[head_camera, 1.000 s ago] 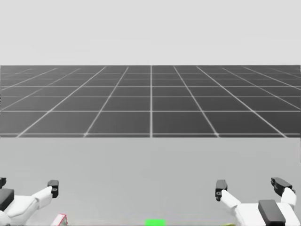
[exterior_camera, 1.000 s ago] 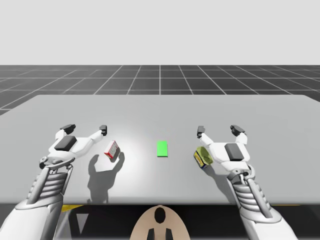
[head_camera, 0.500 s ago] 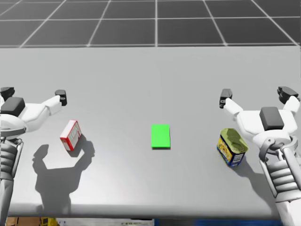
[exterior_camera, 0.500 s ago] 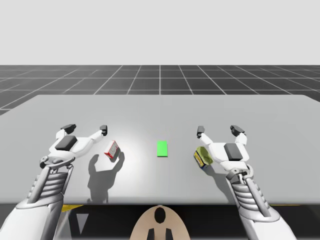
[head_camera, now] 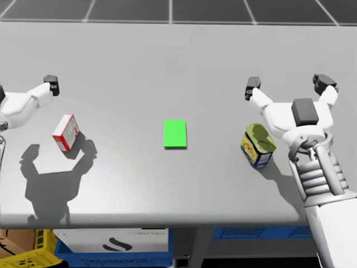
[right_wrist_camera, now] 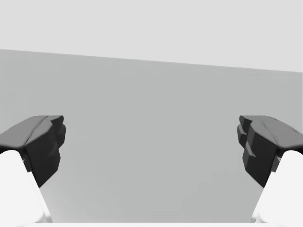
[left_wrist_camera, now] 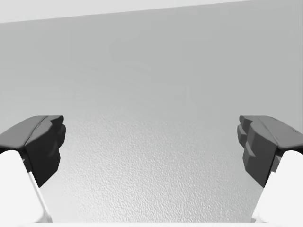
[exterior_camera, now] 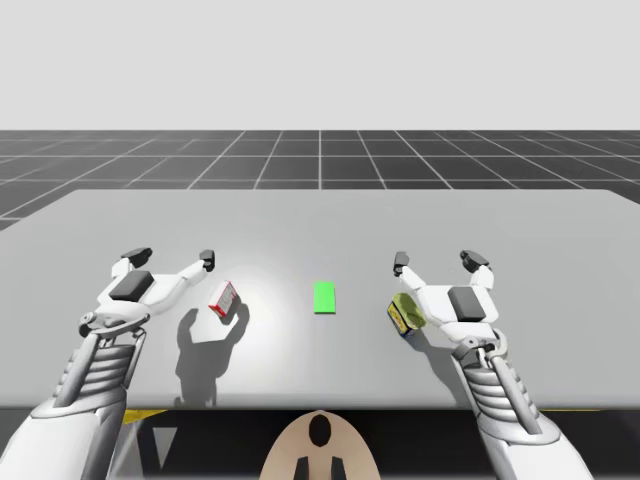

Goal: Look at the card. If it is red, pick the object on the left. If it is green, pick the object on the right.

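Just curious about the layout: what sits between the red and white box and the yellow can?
A green card, lying flat, apart from both the box and the can; the head view shows it.

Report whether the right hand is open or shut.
Open. The fingers of the right hand stand wide apart in its wrist view, with nothing between them.
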Robot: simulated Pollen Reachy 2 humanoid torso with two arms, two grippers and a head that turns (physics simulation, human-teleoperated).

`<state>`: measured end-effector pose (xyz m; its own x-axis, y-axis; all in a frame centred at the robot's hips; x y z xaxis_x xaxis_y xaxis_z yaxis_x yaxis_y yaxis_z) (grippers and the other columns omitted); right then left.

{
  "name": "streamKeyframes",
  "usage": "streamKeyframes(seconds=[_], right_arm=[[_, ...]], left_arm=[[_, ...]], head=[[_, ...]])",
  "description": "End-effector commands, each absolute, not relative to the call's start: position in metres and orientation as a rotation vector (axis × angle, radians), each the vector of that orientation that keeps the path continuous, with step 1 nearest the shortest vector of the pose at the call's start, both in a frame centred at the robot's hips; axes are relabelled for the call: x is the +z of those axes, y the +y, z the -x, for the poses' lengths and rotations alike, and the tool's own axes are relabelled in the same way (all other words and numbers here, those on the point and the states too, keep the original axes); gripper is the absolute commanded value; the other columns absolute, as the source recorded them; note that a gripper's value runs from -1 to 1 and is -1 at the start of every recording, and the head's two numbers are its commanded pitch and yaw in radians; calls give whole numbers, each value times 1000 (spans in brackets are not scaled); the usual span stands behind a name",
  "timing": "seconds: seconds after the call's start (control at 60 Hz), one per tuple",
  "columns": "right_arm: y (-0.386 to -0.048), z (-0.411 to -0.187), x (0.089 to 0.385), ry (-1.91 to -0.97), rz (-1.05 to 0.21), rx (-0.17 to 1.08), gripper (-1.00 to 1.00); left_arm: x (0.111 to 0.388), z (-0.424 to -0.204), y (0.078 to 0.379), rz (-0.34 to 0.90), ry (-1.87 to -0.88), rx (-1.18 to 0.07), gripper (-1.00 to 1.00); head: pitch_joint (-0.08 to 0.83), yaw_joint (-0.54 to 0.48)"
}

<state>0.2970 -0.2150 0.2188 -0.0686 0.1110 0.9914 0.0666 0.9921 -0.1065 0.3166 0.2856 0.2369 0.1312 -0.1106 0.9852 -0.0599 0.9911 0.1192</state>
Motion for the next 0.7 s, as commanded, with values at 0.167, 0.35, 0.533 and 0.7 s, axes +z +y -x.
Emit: streamKeyframes(seconds=[0.167,0.35,0.533,0.7], right_arm=[[-211,-296,218,-1638,116,23,-1000],[-210,-297,218,-1638,113,26,-1000],[-209,-296,218,-1639,112,28,-1000],[-209,-296,218,-1638,107,28,-1000]], left_arm=[[237,-316,285,-139,-1443,-37,-1000],[238,-316,285,-137,-1444,-38,-1000],[239,-315,284,-137,-1446,-41,-1000],[238,-315,284,-147,-1451,-37,-1000]], head=[[694,-56],[704,-169],[719,-299],[730,-341]])
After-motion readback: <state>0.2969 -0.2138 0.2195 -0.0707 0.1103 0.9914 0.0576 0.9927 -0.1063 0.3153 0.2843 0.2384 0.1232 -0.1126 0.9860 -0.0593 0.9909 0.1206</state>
